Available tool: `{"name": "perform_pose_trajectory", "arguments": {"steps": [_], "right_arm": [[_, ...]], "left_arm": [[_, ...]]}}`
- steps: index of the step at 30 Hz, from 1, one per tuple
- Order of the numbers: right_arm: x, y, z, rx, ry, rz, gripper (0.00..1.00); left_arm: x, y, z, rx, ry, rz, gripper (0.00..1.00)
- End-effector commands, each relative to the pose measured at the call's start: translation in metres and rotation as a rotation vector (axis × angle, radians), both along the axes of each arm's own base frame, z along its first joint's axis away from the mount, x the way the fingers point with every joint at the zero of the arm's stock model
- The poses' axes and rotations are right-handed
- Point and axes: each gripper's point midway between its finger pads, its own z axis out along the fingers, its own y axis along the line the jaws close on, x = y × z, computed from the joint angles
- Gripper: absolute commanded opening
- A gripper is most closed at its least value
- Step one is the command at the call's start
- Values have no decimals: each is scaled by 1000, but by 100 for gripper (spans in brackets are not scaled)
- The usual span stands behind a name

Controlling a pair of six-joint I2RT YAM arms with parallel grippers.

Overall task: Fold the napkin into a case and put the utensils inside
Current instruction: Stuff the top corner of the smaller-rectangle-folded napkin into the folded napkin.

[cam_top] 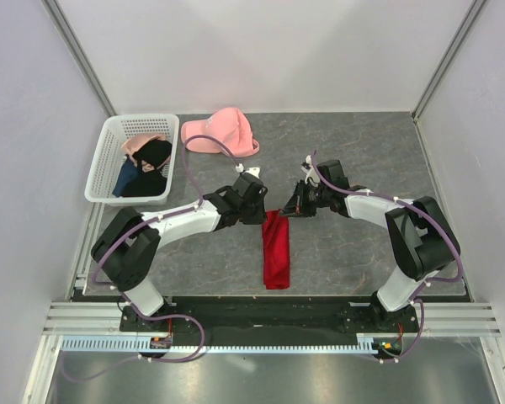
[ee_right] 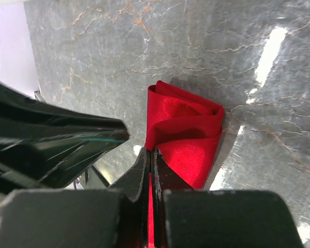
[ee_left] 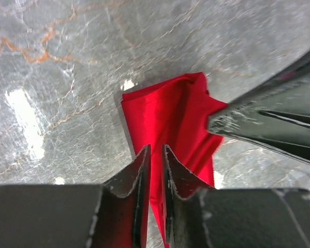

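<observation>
The napkin (cam_top: pixel 277 251), glossy bright red cloth folded into a narrow layered strip, lies near-to-far at the middle of the grey veined bench (cam_top: pixel 362 151). At its puffed far end the left jaws stand narrow with red cloth in their slit, and the right jaws are pressed together on a fold.

We see a grey, marble-veined tabletop (cam_top: pixel 379 143). Directly on it lie a bright red cloth napkin (cam_top: pixel 277 252), folded into a long narrow strip near the middle, a pink fabric cap (cam_top: pixel 223 133) towards the far edge, and a white slatted plastic basket (cam_top: pixel 99 164) in the far left corner.
</observation>
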Motion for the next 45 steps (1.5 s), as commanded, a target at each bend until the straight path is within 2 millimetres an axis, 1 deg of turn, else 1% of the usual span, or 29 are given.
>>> {"name": "perform_pose_trajectory", "arguments": {"steps": [1, 3, 4, 5, 7, 8, 10, 12, 13, 14, 16, 17, 20, 23, 27, 30, 31, 33, 34, 35, 36, 37, 39, 40, 41, 42, 43, 44, 45], "right_arm": [[6, 7, 14, 39, -37, 40, 0], [7, 8, 16, 56, -18, 26, 0], [10, 8, 18, 67, -20, 14, 0], [12, 8, 23, 87, -14, 0, 0], [17, 8, 31, 108, -26, -21, 0], [19, 7, 34, 113, -31, -30, 0], [23, 5, 39, 131, -22, -54, 0], [24, 5, 42, 142, -15, -56, 0], [24, 5, 42, 144, -9, -59, 0], [23, 5, 42, 144, -7, -57, 0], [22, 4, 40, 139, -3, -60, 0], [22, 4, 39, 136, -3, -62, 0], [21, 3, 37, 132, 1, -67, 0], [22, 2, 36, 129, 4, -75, 0], [23, 2, 36, 127, 3, -75, 0], [20, 2, 35, 123, 9, -71, 0], [19, 1, 32, 118, 14, -72, 0], [16, 0, 29, 107, 15, -69, 0], [16, -1, 27, 104, 20, -72, 0], [15, -1, 26, 103, 20, -71, 0], [14, -1, 24, 101, 26, -70, 0], [14, -1, 23, 100, 26, -70, 0], [14, 0, 20, 99, 31, -71, 0], [15, 1, 20, 100, 31, -70, 0], [15, 1, 19, 101, 34, -70, 0], [16, 1, 19, 103, 34, -71, 0], [16, 2, 19, 104, 37, -70, 0], [16, 2, 20, 108, 36, -70, 0], [15, 3, 20, 108, 34, -67, 0]], "left_arm": [[-8, -4, -12, -24, 47, 3, 17], [-18, -5, -14, -34, 66, -21, 16], [-21, -5, -10, -43, 63, -27, 16], [-26, -1, -14, -39, 73, -25, 16], [-36, -2, -13, -62, 96, -45, 16], [-44, -1, -11, -81, 113, -60, 16], [-52, -4, -9, -106, 132, -74, 16], [-65, -5, -10, -119, 154, -101, 16], [-69, -7, -10, -129, 162, -109, 16], [-77, -9, -12, -138, 179, -123, 16], [-82, -18, -6, -190, 175, -137, 15], [-91, -22, -7, -198, 190, -162, 15], [-105, -29, -11, -200, 215, -185, 15], [-115, -31, -15, -206, 239, -194, 15], [-125, -34, -14, -208, 246, -212, 15], [-127, -26, -20, -170, 255, -180, 15], [-121, -23, -15, -166, 224, -160, 15], [-115, -13, -11, -129, 201, -130, 16], [-101, -9, -3, -107, 154, -99, 16], [-94, -5, 5, -97, 124, -78, 18], [-87, 3, 6, -55, 98, -65, 23], [-70, 5, 19, -46, 39, -34, 25], [-53, 10, 22, 2, -15, -24, 30], [-38, 8, 31, 13, -60, -5, 31], [-29, 9, 34, 38, -90, 0, 31], [-21, 9, 29, 88, -114, -13, 30], [-7, 7, 38, 103, -172, 2, 30], [0, 5, 38, 120, -201, -2, 30], [6, 6, 26, 175, -214, -29, 30]]}}
